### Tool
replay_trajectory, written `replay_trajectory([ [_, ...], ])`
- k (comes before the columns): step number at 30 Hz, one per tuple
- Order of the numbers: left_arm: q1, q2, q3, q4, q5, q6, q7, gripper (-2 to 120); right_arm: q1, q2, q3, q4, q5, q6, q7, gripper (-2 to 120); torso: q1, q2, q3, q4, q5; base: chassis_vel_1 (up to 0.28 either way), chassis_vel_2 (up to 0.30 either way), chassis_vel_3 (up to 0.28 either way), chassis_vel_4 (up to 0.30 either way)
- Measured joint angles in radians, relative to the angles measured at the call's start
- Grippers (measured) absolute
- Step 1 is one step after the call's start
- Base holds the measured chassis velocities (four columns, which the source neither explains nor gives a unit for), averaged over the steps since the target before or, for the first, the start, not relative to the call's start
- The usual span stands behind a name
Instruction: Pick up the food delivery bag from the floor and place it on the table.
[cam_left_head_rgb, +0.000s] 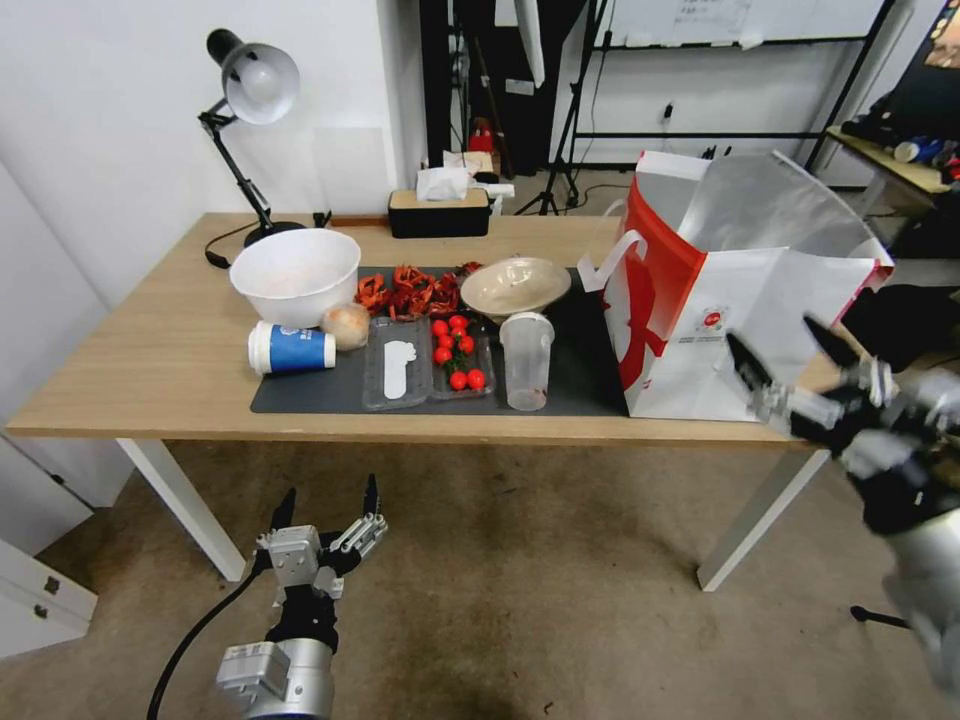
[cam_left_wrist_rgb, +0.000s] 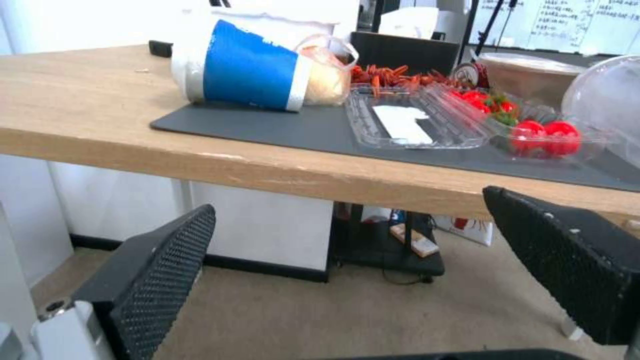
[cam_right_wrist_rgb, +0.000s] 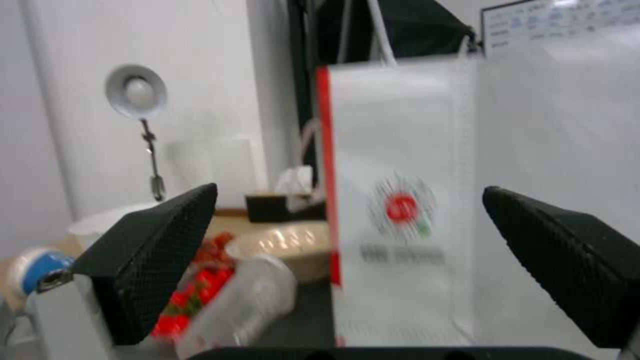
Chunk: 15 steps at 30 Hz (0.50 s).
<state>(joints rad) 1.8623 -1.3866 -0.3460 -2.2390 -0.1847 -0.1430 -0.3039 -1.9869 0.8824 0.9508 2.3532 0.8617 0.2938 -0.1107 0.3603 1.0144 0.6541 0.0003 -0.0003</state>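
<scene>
The food delivery bag (cam_left_head_rgb: 720, 300), white and red with a round red logo and silver lining, stands upright on the right end of the table (cam_left_head_rgb: 150, 360), partly on the dark grey mat (cam_left_head_rgb: 580, 370). Its white strap handle (cam_left_head_rgb: 610, 265) hangs off its left side. My right gripper (cam_left_head_rgb: 785, 360) is open just in front of the bag's near face, holding nothing; the right wrist view shows the bag (cam_right_wrist_rgb: 413, 215) between the spread fingers (cam_right_wrist_rgb: 153, 250), a short way off. My left gripper (cam_left_head_rgb: 328, 505) hangs open low over the floor (cam_left_head_rgb: 520, 600) before the table.
On the mat lie a white bowl (cam_left_head_rgb: 295, 275), a tipped blue cup (cam_left_head_rgb: 290, 350), a clear cup (cam_left_head_rgb: 527, 360), clear trays with tomatoes (cam_left_head_rgb: 455, 350), a beige bowl (cam_left_head_rgb: 515, 285) and red scraps. A desk lamp (cam_left_head_rgb: 250, 90) and tissue box (cam_left_head_rgb: 440, 205) stand at the back.
</scene>
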Motion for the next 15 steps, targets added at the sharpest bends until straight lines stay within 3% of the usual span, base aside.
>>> replay_trajectory([
  [7,-0.007,-0.003,0.003,0.017,0.022,-0.004,0.013,100,-0.062,0.126,-0.142,-0.129,-0.128,0.106,0.001,100,0.000,0.000,0.000,-0.0004,0.0002,0.000,0.000,0.000,0.000],
  [15,-0.012,-0.003,-0.002,0.031,0.033,-0.011,0.027,100,-0.022,0.160,-0.226,-0.200,-0.182,0.163,-0.012,100,0.000,0.000,0.000,-0.0001,0.0003,0.000,0.000,0.000,0.000],
])
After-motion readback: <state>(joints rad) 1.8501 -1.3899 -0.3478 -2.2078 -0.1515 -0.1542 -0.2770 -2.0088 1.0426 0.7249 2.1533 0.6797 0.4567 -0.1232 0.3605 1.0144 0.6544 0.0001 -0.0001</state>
